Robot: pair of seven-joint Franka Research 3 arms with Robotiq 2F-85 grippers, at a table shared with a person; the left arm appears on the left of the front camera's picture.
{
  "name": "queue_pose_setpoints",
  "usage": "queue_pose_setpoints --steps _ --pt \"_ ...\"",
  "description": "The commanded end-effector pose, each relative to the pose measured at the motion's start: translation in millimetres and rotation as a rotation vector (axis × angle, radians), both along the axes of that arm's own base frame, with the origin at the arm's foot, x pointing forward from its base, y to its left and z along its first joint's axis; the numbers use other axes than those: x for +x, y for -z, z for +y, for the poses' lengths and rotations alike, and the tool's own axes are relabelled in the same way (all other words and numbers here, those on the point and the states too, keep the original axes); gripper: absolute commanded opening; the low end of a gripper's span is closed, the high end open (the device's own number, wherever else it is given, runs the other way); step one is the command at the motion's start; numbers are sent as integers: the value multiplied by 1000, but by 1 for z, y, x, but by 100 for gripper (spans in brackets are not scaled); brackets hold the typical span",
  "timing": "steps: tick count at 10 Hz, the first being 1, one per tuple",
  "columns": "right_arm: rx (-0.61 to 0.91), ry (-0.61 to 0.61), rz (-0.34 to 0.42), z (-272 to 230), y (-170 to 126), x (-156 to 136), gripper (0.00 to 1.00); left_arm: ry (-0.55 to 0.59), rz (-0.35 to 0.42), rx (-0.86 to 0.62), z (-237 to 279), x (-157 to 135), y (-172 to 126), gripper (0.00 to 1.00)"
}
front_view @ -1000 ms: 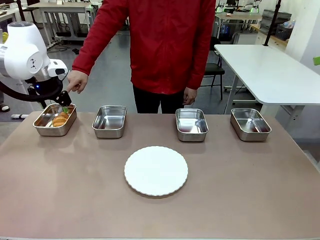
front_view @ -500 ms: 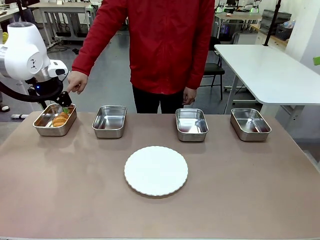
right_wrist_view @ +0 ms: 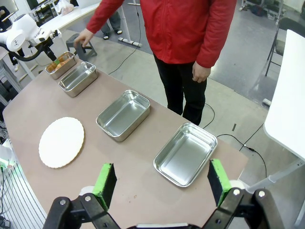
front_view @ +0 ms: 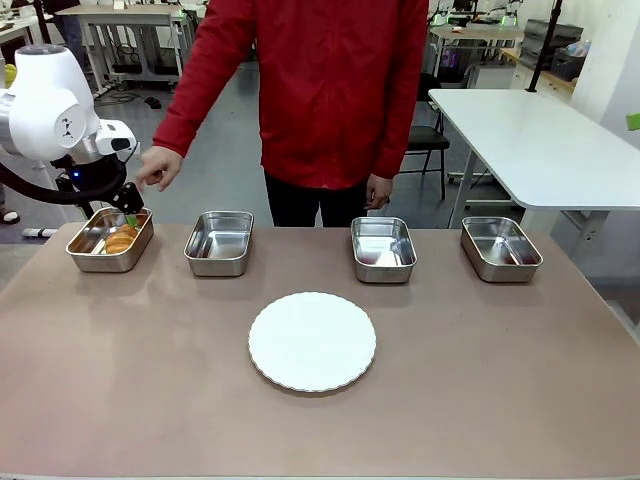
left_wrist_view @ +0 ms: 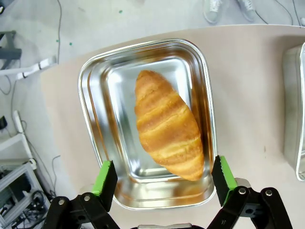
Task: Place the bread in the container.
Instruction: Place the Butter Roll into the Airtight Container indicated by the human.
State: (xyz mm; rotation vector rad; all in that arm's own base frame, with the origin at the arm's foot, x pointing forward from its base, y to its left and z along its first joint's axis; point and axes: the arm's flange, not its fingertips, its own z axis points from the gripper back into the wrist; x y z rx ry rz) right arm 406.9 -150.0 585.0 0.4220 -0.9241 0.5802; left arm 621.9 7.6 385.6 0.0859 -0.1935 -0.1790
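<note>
The golden-brown croissant [left_wrist_view: 167, 125] lies inside the leftmost steel tray [left_wrist_view: 95, 124], seen from above in the left wrist view. In the front view the croissant [front_view: 121, 239] rests in that tray [front_view: 100, 259] at the table's far left. My left gripper [left_wrist_view: 164, 180] hangs open above the tray, its green pads [left_wrist_view: 106, 180] apart and holding nothing. In the front view the left gripper [front_view: 128, 203] sits just over the tray's far rim. My right gripper [right_wrist_view: 161, 185] is open high above the table's right end, empty.
Three more steel trays [front_view: 220, 242] [front_view: 383, 249] [front_view: 500, 248] line the far side. A round white plate [front_view: 312, 341] lies mid-table. A person in a red jacket stands behind, one hand [front_view: 157, 166] near my left gripper.
My left gripper has stayed still above the tray, the croissant still inside. The person's hand has shifted a little to the right.
</note>
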Motion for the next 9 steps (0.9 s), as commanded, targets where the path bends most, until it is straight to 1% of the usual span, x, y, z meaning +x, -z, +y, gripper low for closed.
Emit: queue_pose_setpoints --steps 1,7,9 --pt "2 2 -4 0 -1 0 100 8 -6 12 1 1 -1 100" --pt "2 2 -4 0 -1 0 100 0 0 0 0 0 0 100" --pt "2 2 -4 0 -1 0 100 -44 -133 -21 -2 -55 -41 100"
